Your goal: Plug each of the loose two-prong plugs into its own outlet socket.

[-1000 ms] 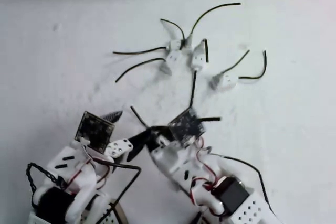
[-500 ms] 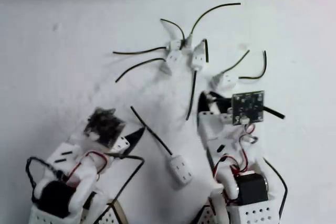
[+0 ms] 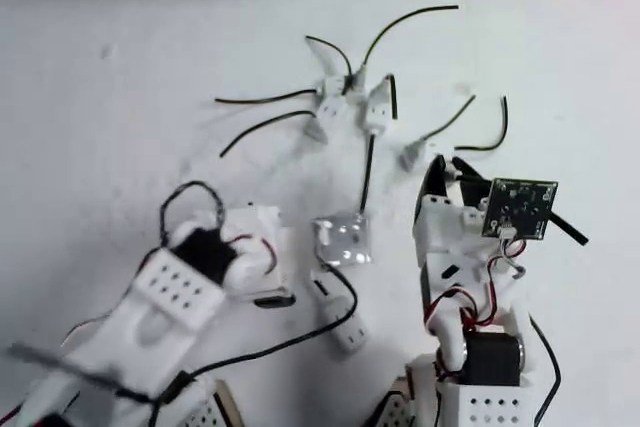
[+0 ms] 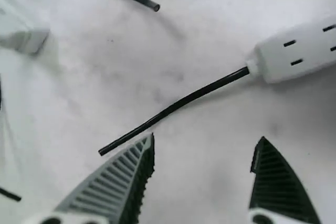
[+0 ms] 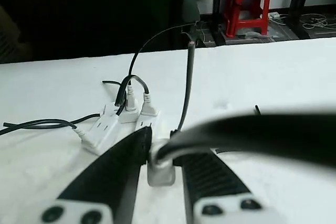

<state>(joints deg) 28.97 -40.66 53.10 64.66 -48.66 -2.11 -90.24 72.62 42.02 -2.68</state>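
A loose white outlet socket (image 3: 347, 330) (image 4: 299, 51) lies near the front middle, its black cord (image 4: 173, 108) running toward my left gripper (image 4: 206, 140). That gripper hangs open just above the table, the cord's free end just outside its left finger. The left arm (image 3: 200, 267) stretches across to the middle of the table. My right gripper (image 3: 445, 169) (image 5: 164, 148) is at the right, shut on a white two-prong plug (image 5: 160, 166) (image 3: 418, 155) held up off the table with its cord (image 5: 189, 77) rising from it.
A cluster of white sockets and plugs (image 3: 350, 102) (image 5: 121, 121) with black cords lies farther back at the middle. A short curved cord (image 3: 498, 127) lies right of the held plug. A blurred black cable (image 5: 262, 129) crosses close in the right wrist view.
The right gripper swung right and back from near the loose socket, carrying the plug it already held. The left arm swung from the front left over to the socket's cord.
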